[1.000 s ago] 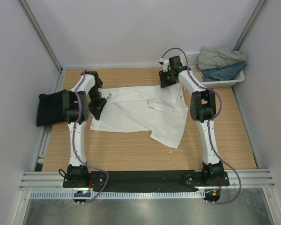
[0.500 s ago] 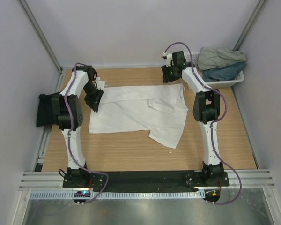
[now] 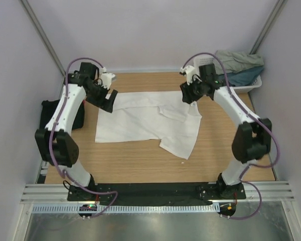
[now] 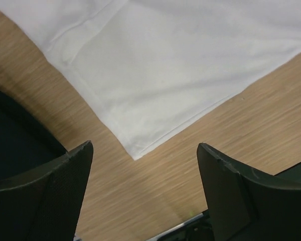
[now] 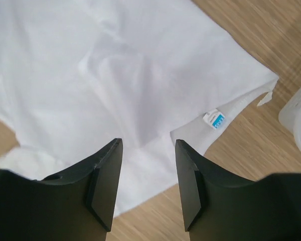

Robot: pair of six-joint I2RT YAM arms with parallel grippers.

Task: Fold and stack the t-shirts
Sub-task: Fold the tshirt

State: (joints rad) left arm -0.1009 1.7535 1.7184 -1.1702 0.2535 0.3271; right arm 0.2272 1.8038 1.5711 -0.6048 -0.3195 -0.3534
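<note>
A white t-shirt (image 3: 150,120) lies spread flat in the middle of the wooden table, its blue neck label (image 5: 214,120) near the right edge. My left gripper (image 3: 109,100) hangs open over the shirt's left side; in the left wrist view its fingers (image 4: 75,170) stand wide apart over a corner of the white t-shirt (image 4: 155,90), holding nothing. My right gripper (image 3: 187,94) hovers over the shirt's top right part; its jaws (image 5: 146,145) are open and hold nothing. A black t-shirt (image 3: 46,114) lies folded at the far left, partly behind the left arm.
A white lattice basket (image 3: 241,89) stands at the back right and holds a grey-green t-shirt (image 3: 236,60) and a teal t-shirt (image 3: 243,76). Its corner (image 5: 298,115) shows in the right wrist view. Walls close in the table on three sides.
My left gripper drew the shirt's left edge outward, then opened and let it go. The right gripper moved off the shirt's top right corner, toward the right and nearer. Both arms have swung outward.
</note>
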